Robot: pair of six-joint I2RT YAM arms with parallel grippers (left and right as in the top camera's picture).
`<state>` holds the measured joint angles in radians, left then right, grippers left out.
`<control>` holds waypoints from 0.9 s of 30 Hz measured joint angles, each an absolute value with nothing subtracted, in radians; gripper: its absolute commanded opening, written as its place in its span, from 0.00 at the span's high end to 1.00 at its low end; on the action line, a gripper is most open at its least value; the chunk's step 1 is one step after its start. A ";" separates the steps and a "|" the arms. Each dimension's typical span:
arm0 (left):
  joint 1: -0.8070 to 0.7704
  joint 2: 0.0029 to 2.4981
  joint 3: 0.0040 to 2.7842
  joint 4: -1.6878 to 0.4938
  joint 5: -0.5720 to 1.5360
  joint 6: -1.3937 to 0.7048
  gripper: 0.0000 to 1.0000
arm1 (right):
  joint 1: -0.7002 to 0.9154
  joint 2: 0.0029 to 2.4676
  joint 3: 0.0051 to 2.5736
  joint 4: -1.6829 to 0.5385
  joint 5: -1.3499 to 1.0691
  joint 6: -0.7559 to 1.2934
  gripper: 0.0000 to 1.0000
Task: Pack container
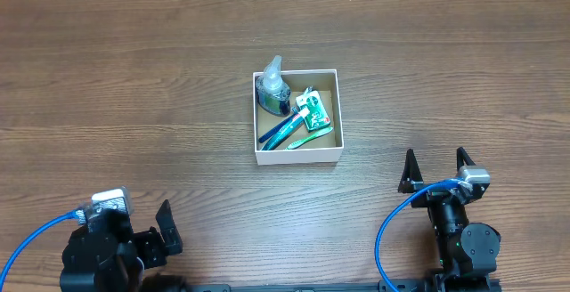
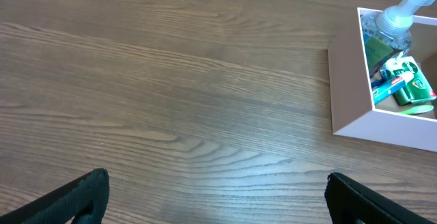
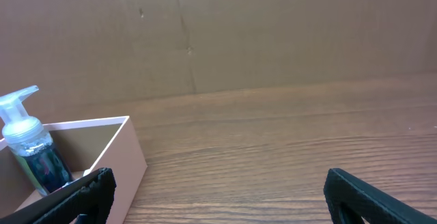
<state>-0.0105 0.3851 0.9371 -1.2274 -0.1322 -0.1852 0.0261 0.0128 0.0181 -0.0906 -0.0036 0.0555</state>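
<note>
even, soft indoor light, faint shadows, sharp focus, no glare anywhere.

Overhead looks straight down at the table (image 1: 134, 78); the slanted, downward-looking left wrist view and the low, forward-facing right one share the container (image 2: 351, 87).

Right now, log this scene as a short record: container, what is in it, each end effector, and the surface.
container: small square white-walled box, upright, near the table's middle
contents: clear pump soap bottle in the far left corner; toothpaste tube; blue toothbrush; green toothbrush
left end effector: open, empty, near the table's front edge, apart from the box
right end effector: open, empty, in front of the box and to its right, not touching it
surface: wood-grain table
</note>
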 measured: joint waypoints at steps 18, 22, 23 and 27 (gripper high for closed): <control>0.016 0.262 0.705 -0.916 -0.051 -0.086 0.00 | 0.026 0.013 0.018 -0.091 -0.004 0.055 0.00; 0.034 0.136 0.505 -0.756 -0.011 -0.063 0.00 | 0.026 0.013 0.018 -0.089 -0.004 0.055 0.00; 0.034 0.110 0.453 -0.698 -0.002 -0.057 0.00 | 0.026 0.013 0.018 -0.090 -0.004 0.055 0.00; 0.035 0.033 0.255 -0.356 0.035 -0.045 0.00 | 0.026 0.013 0.018 -0.090 -0.004 0.055 0.00</control>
